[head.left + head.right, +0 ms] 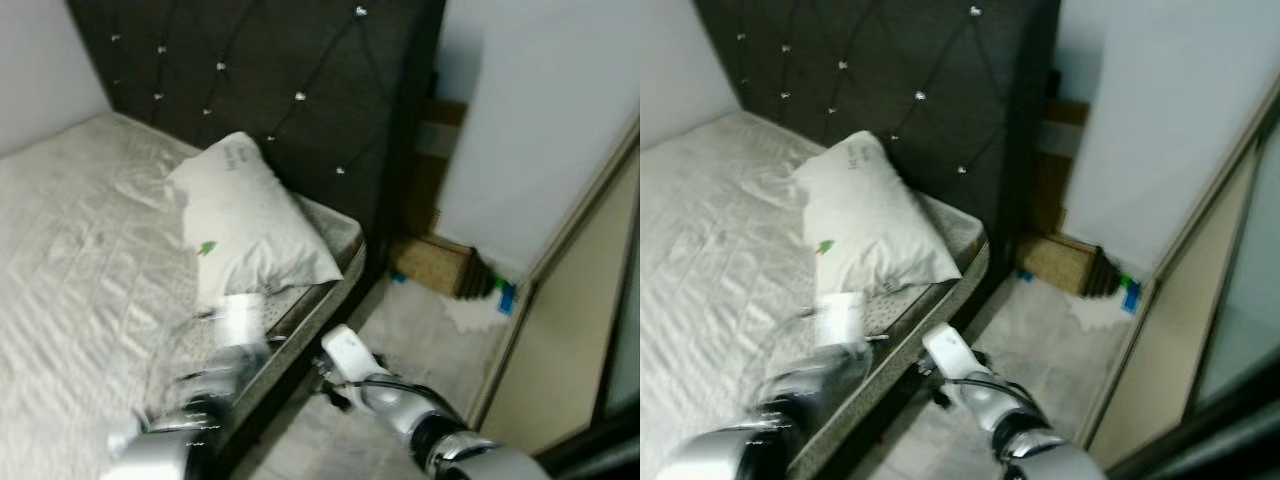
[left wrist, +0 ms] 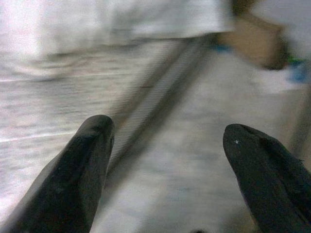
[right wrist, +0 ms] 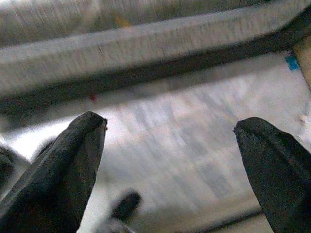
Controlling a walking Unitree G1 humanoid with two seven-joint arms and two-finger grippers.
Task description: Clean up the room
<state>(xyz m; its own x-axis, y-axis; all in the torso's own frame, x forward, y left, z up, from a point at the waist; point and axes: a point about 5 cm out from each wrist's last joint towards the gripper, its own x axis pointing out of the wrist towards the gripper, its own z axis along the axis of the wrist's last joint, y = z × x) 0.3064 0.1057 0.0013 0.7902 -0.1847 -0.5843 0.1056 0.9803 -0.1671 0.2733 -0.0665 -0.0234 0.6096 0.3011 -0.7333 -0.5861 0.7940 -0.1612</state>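
Plainly the pillow (image 1: 250,222) is the thing this room offers for tidying, and it is lying on the mattress (image 1: 70,270) at the corner nearest the dark tufted headboard (image 1: 260,70), its far end leaning up against that headboard and its near end drooping close to the mattress's side edge. Its long axis is running from the headboard down toward the robot, slanting a little toward that side edge.

From there outward: the left gripper (image 2: 163,160) is hanging just below the pillow's near end, over the side edge of the mattress, with its two black fingers (image 2: 77,174) spread wide and nothing between them. Its wrist view is looking along the mattress edge toward the pillow's pale underside (blurred, so the gap between them is hard to judge). The right gripper (image 3: 170,160) is sitting lower and off the bed, over the pale floor (image 1: 420,330) beside the bed frame, also spread open and holding nothing.

So the left arm (image 1: 215,370) is looking much the nearer of the two, and the pillow is lying straight ahead of it and slightly up; a reach along the pillow's length would be meeting its near, narrow end first.

Beyond the bed's corner a brown box (image 1: 432,265) is sitting against the wall.
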